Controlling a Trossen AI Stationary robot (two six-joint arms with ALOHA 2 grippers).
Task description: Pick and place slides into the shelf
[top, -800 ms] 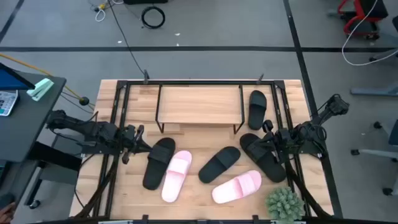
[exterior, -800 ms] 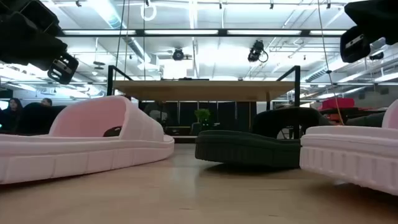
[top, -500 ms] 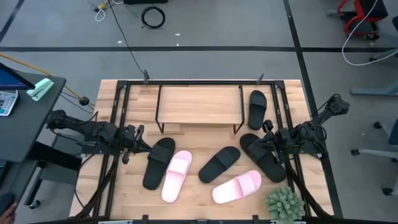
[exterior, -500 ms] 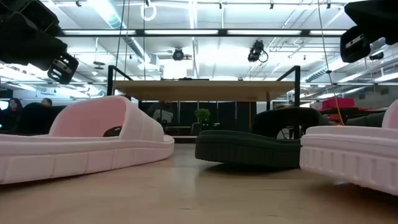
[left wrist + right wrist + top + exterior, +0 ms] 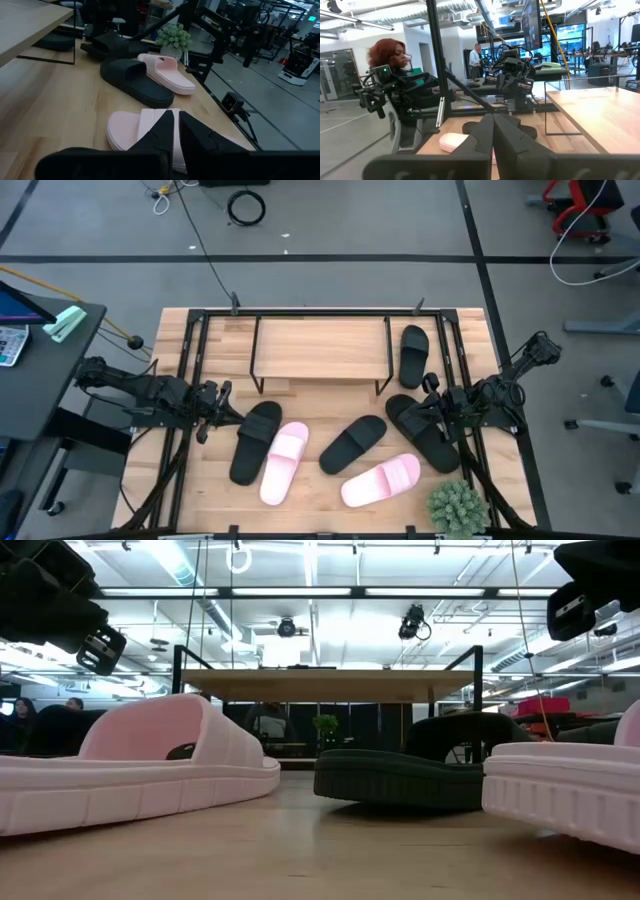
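The shelf (image 5: 320, 350), a light plank on thin black legs, stands at the table's far middle. Several black slides lie flat on their soles: one right of the shelf (image 5: 413, 355), one near left (image 5: 255, 442), one in the middle (image 5: 353, 444), one at the right (image 5: 422, 430). Two pink slides (image 5: 283, 462) (image 5: 381, 480) lie nearer the front edge. My left gripper (image 5: 222, 402) hovers shut just left of the near-left black slide. My right gripper (image 5: 425, 402) hovers shut above the far end of the right black slide. In the left wrist view, a pink slide (image 5: 145, 130) lies beyond the shut fingers.
A small potted plant (image 5: 458, 508) stands at the table's near right corner. A black metal frame (image 5: 190, 360) runs around the table. Bare wood lies between the shelf and the slides. People (image 5: 395, 60) show in the room beyond the table.
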